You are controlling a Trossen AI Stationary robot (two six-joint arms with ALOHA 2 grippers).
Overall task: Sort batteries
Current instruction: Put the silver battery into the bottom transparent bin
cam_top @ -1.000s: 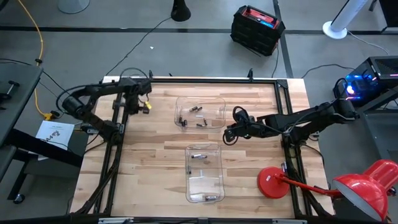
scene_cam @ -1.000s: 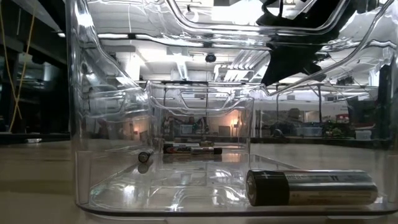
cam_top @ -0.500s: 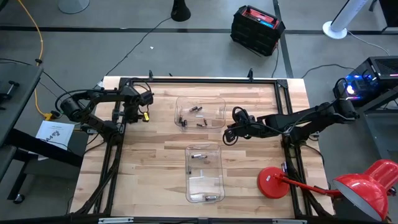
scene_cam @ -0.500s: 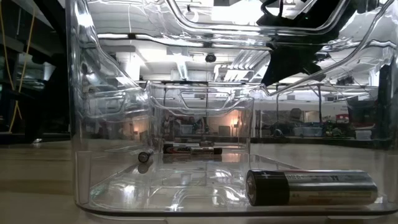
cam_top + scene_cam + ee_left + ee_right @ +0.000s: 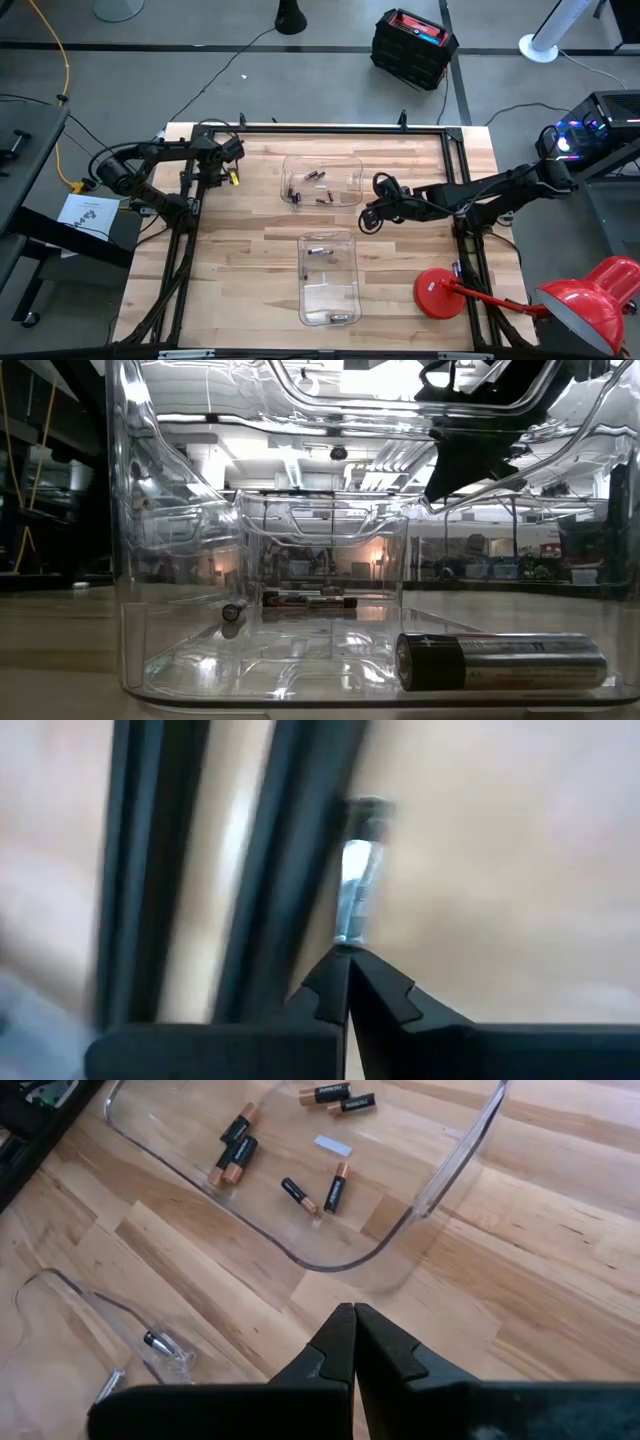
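The right gripper point(image 5: 352, 1342) has its two dark fingers point(image 5: 388, 1350) pressed together, holding nothing, poised above the bare light wooden table point(image 5: 400, 290) just beside the far clear plastic bin point(image 5: 322, 181). That bin holds several small dark batteries with copper-coloured ends point(image 5: 233, 1152) scattered on its floor. The near clear plastic bin point(image 5: 329, 278) holds a few more cells, one large dark battery point(image 5: 500, 661) lying on its side against the front wall. The left gripper point(image 5: 348, 982), fingers closed on a small silver battery with a black end, hovers at the table's far left corner beside the black metal frame rail point(image 5: 270, 870)
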